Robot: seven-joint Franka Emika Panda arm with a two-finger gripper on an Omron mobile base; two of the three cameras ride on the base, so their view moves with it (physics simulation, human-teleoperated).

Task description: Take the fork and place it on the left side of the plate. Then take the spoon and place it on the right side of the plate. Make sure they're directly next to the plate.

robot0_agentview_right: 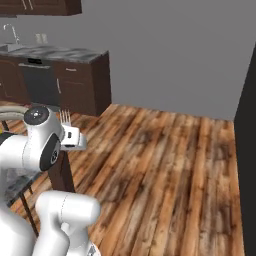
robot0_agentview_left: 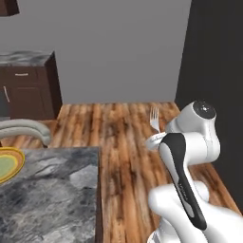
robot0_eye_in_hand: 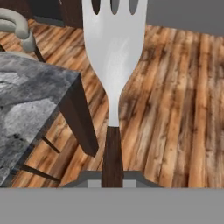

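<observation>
My gripper [robot0_eye_in_hand: 112, 178] is shut on the dark brown handle of the fork [robot0_eye_in_hand: 114, 52], whose silver tines point up and away from the hand. The fork [robot0_agentview_left: 154, 118] is held in the air over the wooden floor, to the right of the table and off its edge. From the other side, the fork's tines [robot0_agentview_right: 65, 116] stick up above the hand [robot0_agentview_right: 73, 136]. The plate [robot0_agentview_left: 18, 160], with its yellow-orange rim and pale green centre, lies on the table at the far left edge, partly cut off. The spoon is out of view.
A grey marble table [robot0_agentview_left: 52, 190] fills the lower left, and its corner [robot0_eye_in_hand: 65, 78] lies just left of the fork. A grey curved chair back [robot0_agentview_left: 26, 128] stands behind it. Dark cabinets [robot0_agentview_right: 75, 85] line the back wall, and a dark wall [robot0_agentview_left: 213, 57] stands at the right.
</observation>
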